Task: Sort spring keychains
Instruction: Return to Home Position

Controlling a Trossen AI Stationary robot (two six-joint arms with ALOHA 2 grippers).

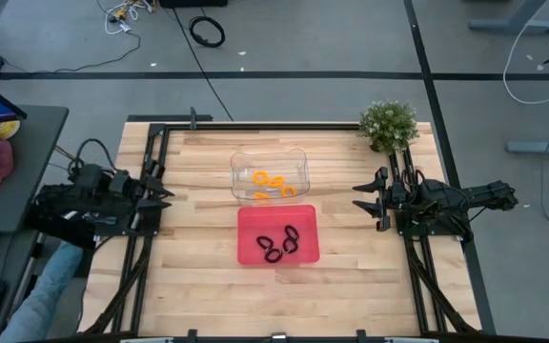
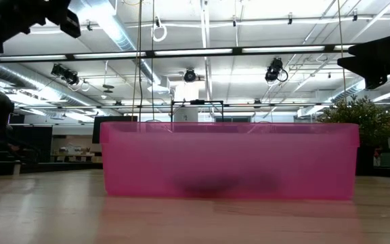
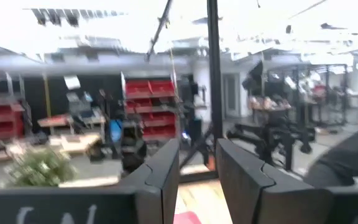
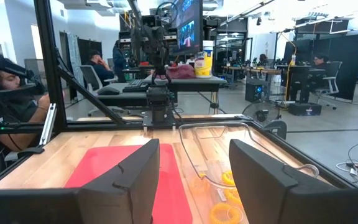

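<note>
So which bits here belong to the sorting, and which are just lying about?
Job: orange spring keychains in clear bin; black spring keychains in red tray; left pincer and right pincer, waiting at the table's sides.
Lying about: potted plant; cable coil on the floor.

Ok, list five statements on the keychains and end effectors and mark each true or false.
1. The orange spring keychains lie in the clear bin. True.
2. The black spring keychains share that bin. False: they lie in the red tray.
3. The right end effector grips a keychain. False: it is open and empty.
4. The left end effector is apart from both containers. True.
5. The potted plant stands inside the clear bin. False: it stands at a corner of the table.
</note>
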